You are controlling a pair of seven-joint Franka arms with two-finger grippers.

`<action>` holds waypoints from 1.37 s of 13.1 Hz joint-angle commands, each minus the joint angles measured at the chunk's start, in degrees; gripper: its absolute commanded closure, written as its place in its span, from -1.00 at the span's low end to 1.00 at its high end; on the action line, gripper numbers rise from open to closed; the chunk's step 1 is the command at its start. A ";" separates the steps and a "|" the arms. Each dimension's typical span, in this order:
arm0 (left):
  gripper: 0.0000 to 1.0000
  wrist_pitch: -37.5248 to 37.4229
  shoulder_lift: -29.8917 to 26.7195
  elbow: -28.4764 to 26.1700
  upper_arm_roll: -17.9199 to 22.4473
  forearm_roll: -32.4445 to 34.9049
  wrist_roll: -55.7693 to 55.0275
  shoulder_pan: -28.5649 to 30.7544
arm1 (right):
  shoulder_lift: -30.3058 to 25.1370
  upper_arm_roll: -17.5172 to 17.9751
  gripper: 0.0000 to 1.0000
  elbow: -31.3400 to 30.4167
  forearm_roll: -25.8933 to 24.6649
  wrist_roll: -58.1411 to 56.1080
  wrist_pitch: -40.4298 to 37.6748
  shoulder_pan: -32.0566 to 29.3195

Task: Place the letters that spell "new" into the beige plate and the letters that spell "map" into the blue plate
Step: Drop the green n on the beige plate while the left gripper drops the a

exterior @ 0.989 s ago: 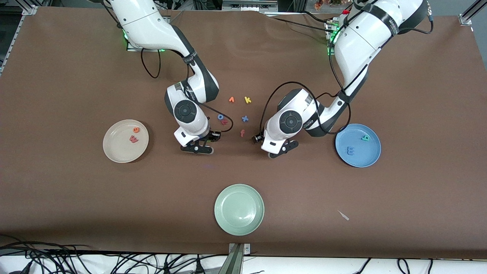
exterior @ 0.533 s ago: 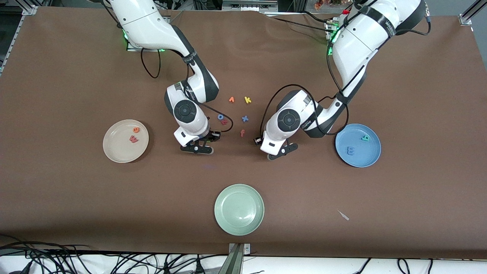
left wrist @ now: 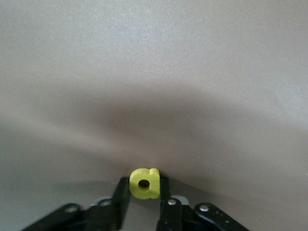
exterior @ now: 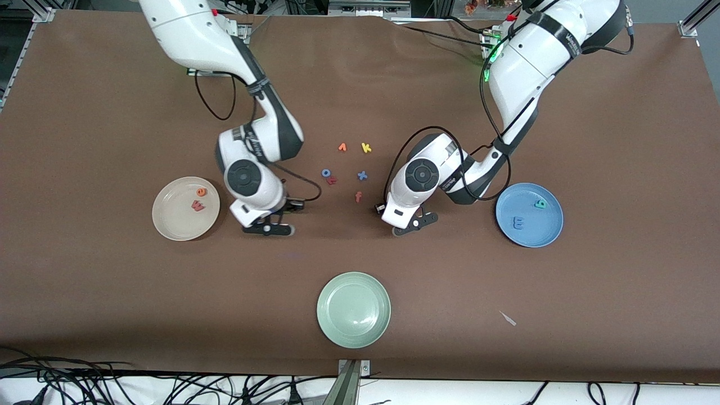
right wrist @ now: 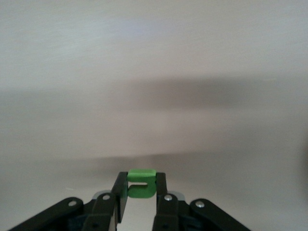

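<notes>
My left gripper (exterior: 406,226) is low over the mid-table, between the loose letters and the blue plate (exterior: 534,235). It is shut on the yellow "p" (left wrist: 143,184), pinched between its fingers. My right gripper (exterior: 269,229) is beside the beige plate (exterior: 173,220) and shut on the green "n" (right wrist: 141,184). The orange "e" (exterior: 201,192) and red "w" (exterior: 197,205) lie in the beige plate. In the blue plate lie the teal "a" (exterior: 540,203) and blue "m" (exterior: 518,223).
Loose letters lie between the two arms: orange "v" (exterior: 342,147), yellow "k" (exterior: 366,147), blue "x" (exterior: 362,175), a blue ring-shaped letter (exterior: 325,172) touching a red one (exterior: 332,180), and orange "f" (exterior: 358,196). A pale green plate (exterior: 353,309) sits near the front edge.
My right gripper has carried the "n" toward the beige plate. My left gripper has closed on the "p" and barely shifted.
</notes>
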 commanded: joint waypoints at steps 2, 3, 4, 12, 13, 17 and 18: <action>1.00 -1.13 -0.45 0.92 0.37 1.79 0.05 0.08 | -2.56 -6.60 0.60 -0.44 0.82 -7.53 -9.87 -0.16; 1.00 -4.01 -1.16 1.54 0.37 1.79 0.31 0.61 | -2.56 -8.53 0.60 -0.61 0.82 -10.42 -11.38 -0.08; 1.00 -7.09 -2.21 1.72 0.02 1.96 0.58 1.92 | -2.56 -10.55 0.60 -0.79 0.82 -11.76 -12.52 -0.16; 1.00 -24.68 -10.83 1.45 -0.50 0.39 29.18 15.35 | -1.07 -16.73 -0.81 -2.64 0.91 -16.43 -13.07 -1.57; 1.00 -25.48 -10.92 1.28 -0.94 -0.49 34.36 18.08 | -1.50 -16.55 -1.00 -2.11 0.91 -16.17 -13.41 -1.57; 1.00 -25.23 -9.87 -0.39 -0.95 -0.50 49.86 26.62 | -2.91 -15.76 -1.00 0.44 1.09 -15.46 -16.48 -0.96; 1.00 -24.96 -8.82 -0.57 -0.95 -0.50 53.37 29.33 | -3.61 -15.67 -1.00 0.96 1.09 -15.46 -17.62 -0.35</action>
